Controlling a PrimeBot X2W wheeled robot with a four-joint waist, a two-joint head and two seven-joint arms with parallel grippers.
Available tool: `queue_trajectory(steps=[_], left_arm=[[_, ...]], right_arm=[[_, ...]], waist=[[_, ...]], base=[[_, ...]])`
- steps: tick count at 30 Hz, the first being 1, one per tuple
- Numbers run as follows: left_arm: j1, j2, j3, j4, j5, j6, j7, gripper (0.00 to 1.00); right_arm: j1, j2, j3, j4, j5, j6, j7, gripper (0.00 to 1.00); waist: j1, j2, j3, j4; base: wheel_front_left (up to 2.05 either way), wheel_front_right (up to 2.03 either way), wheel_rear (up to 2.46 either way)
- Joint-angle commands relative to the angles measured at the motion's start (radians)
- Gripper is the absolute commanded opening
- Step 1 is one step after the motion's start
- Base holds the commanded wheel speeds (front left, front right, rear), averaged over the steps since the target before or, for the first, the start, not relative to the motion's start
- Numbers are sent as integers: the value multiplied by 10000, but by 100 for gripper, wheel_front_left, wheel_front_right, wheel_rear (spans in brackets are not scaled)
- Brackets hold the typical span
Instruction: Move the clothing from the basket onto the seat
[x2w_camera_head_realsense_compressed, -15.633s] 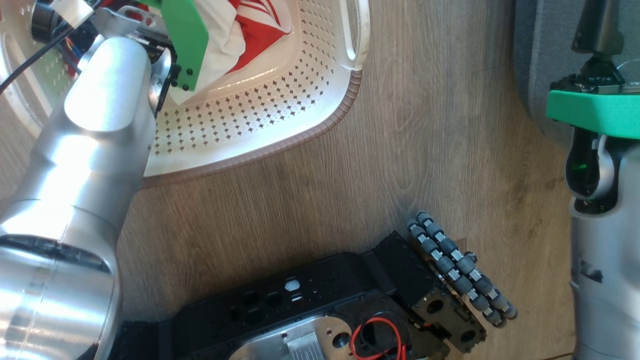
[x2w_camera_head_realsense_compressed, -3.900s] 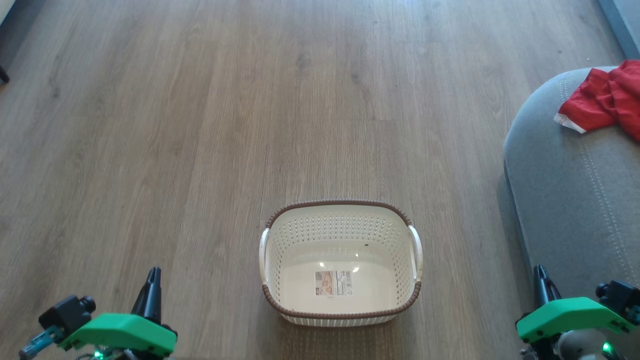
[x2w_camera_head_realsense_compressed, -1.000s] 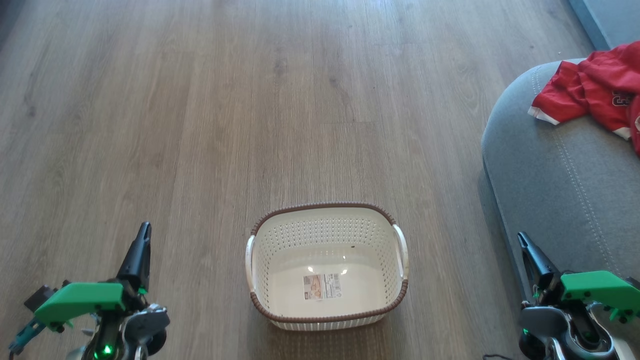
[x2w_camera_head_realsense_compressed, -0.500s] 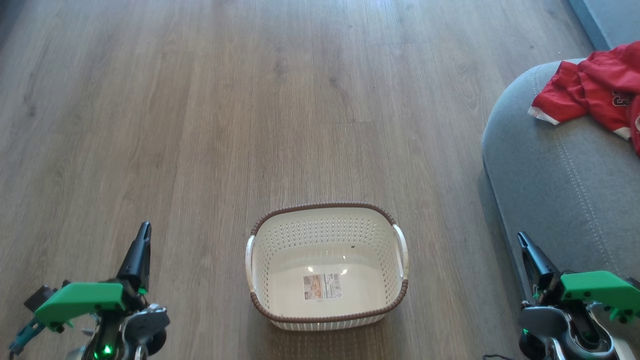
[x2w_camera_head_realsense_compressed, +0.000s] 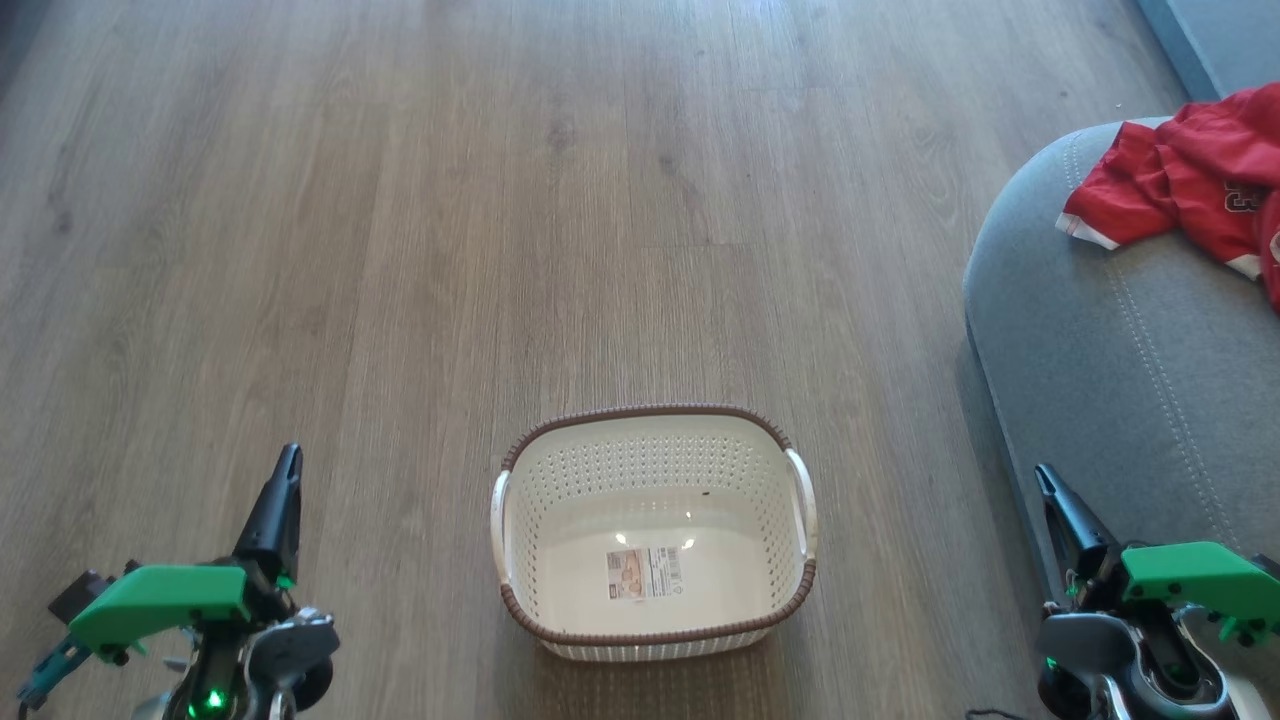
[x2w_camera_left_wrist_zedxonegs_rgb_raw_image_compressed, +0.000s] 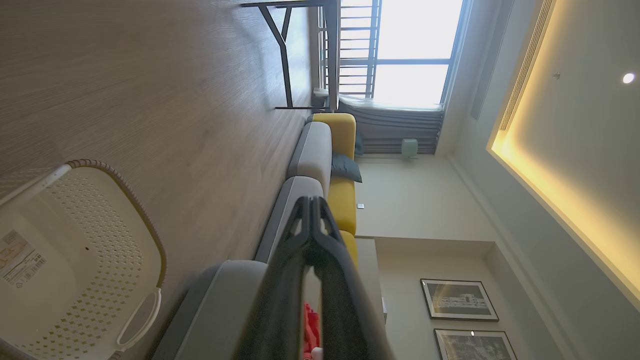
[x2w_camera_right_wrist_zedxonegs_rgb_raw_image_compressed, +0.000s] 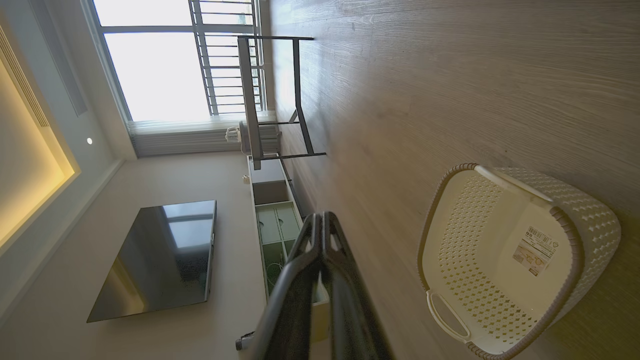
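Left tool (x2w_camera_head_realsense_compressed: 290, 455) and right tool (x2w_camera_head_realsense_compressed: 1042, 472) narrow, empty; clothing (x2w_camera_head_realsense_compressed: 1180, 190) on seat (x2w_camera_head_realsense_compressed: 1100, 360), right part cut off

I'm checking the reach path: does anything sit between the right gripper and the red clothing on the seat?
Nothing visible does. Between the shut right gripper and the clothing, the head view shows bare grey seat; the clothing already lies on it.

Dark tapered fingers (x2w_camera_head_realsense_compressed: 278, 510) meet bright green covers (x2w_camera_head_realsense_compressed: 158, 603) and silvery wrist joints (x2w_camera_head_realsense_compressed: 290, 648).
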Motion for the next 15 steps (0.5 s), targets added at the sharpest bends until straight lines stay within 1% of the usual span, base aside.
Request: queue_trajectory(steps=[1, 15], left_arm=[[-558, 45, 362, -294, -14, -69, 71, 0], [-558, 43, 364, -294, -12, -69, 73, 0]], right_arm=[[-480, -141, 172, -370, 58, 71, 77, 0], [-480, -141, 173, -370, 59, 71, 77, 0]], waist=[[0, 0, 0, 0], [0, 0, 0, 0]], base=[[0, 0, 0], [0, 0, 0]])
